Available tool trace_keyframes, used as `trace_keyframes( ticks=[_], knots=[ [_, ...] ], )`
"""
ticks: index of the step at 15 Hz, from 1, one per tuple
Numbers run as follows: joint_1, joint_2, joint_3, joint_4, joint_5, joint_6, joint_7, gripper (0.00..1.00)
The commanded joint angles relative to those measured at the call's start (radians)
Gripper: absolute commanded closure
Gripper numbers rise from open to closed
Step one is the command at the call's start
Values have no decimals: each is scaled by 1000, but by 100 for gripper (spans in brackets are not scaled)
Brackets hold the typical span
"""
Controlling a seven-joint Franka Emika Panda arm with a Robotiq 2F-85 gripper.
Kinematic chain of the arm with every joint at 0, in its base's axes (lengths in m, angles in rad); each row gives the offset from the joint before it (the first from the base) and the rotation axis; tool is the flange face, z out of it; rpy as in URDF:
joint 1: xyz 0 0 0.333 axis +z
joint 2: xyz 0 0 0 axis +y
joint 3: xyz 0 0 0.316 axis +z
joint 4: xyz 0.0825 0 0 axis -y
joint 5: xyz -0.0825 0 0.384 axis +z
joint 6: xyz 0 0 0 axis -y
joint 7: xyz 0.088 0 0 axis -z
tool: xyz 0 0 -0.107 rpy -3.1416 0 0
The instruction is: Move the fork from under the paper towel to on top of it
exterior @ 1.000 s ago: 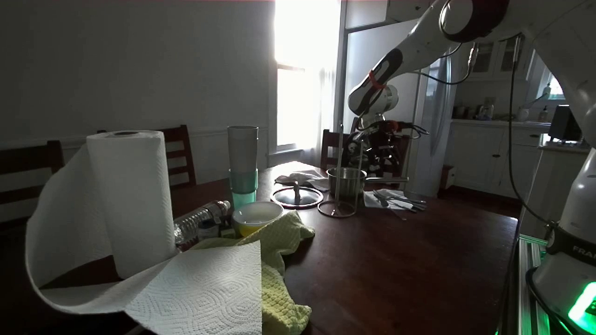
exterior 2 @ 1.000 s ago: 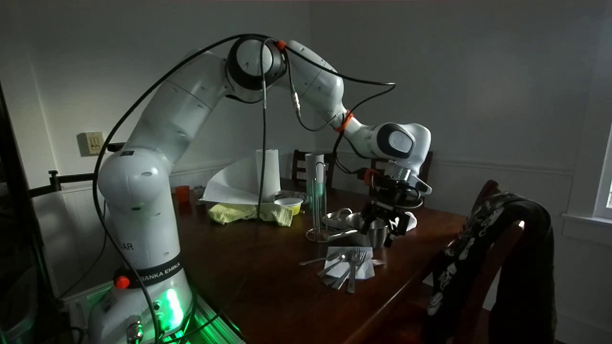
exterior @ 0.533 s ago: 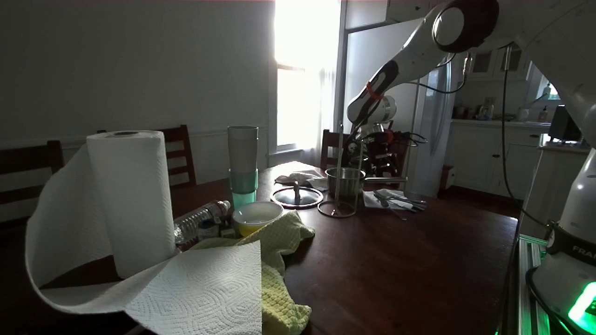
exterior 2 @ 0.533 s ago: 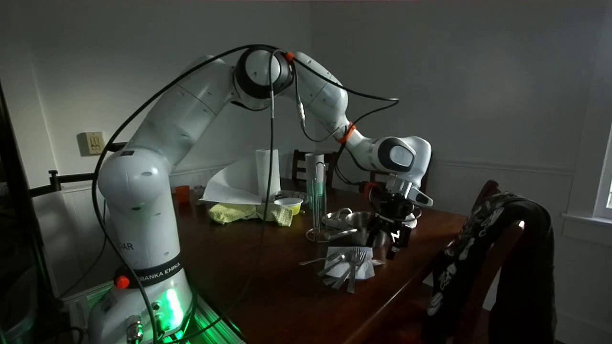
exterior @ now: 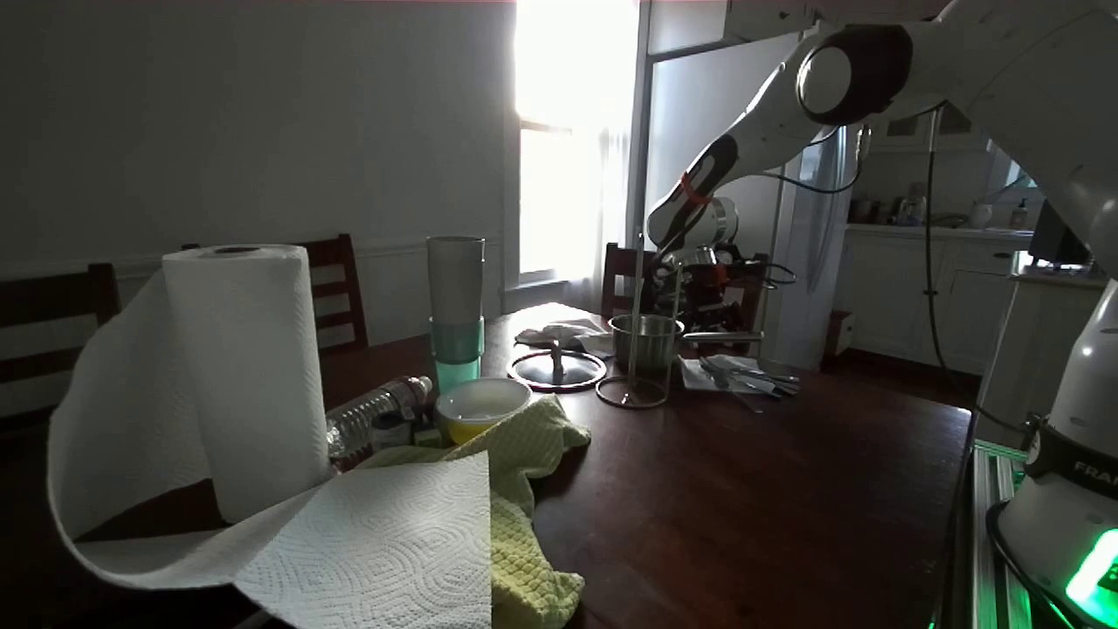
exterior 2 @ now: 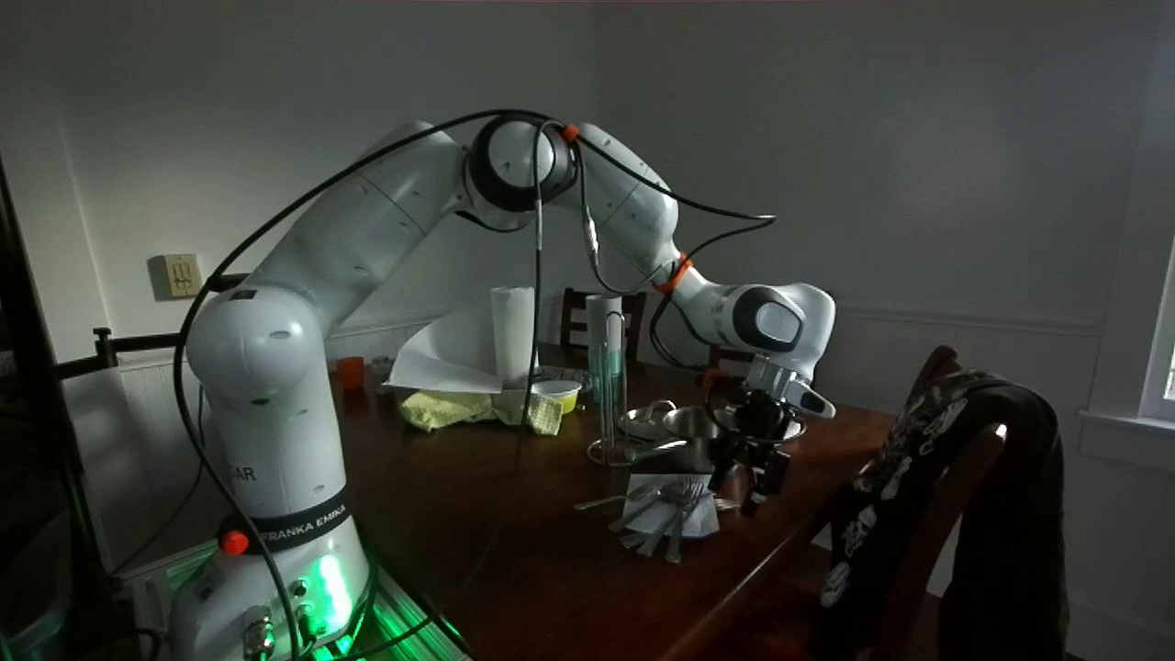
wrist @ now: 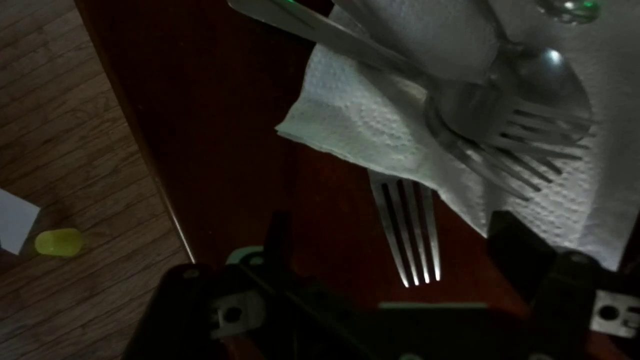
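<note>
The paper towel (wrist: 370, 120) is a small whitish folded sheet flat on the dark table; it also shows in both exterior views (exterior: 694, 376) (exterior 2: 705, 521). The fork (wrist: 409, 225) lies under it; only its tines stick out past the towel's edge in the wrist view, the middle being hidden. My gripper (wrist: 392, 232) is open and empty, with one finger on each side of the tines, seen from above. In an exterior view my gripper (exterior 2: 734, 496) hangs over the towel's far right side, by the pot. Its height above the table is hard to judge.
A fork (wrist: 465, 110) and a spoon (wrist: 555, 90) cross on top of the towel with other cutlery. A steel pot (exterior: 645, 342), a wire stand (exterior: 631, 397) and a glass lid (exterior: 557, 370) stand close by. The table edge (wrist: 150, 165) and a chair (exterior 2: 955, 477) lie beyond.
The arm has come down and my gripper has sunk from beside the pot to near the towel's edge. The towel and cutlery have not moved.
</note>
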Motion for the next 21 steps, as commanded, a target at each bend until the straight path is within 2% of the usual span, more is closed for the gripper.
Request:
trace_keyframes(
  ticks=[1, 4, 7, 8, 10, 11, 13, 14, 15, 18, 21],
  knots=[
    [-28, 45, 8, 74, 44, -37, 21, 0],
    [-38, 66, 7, 101, 55, -51, 28, 0],
    [-45, 79, 8, 124, 64, -84, 31, 10],
    [-46, 82, 9, 131, 66, -97, 31, 18],
    [-48, 86, 10, 143, 66, -125, 28, 25],
    [-48, 88, 10, 147, 65, -138, 26, 32],
    [-47, 91, 10, 155, 60, -167, 19, 37],
    [-48, 94, 11, 160, 57, -182, 12, 32],
    [-49, 96, 12, 163, 58, -194, 8, 35],
    [-51, 113, 15, 183, 58, -236, -1, 28],
    [-52, 127, 15, 200, 60, -258, -3, 33]
  ],
)
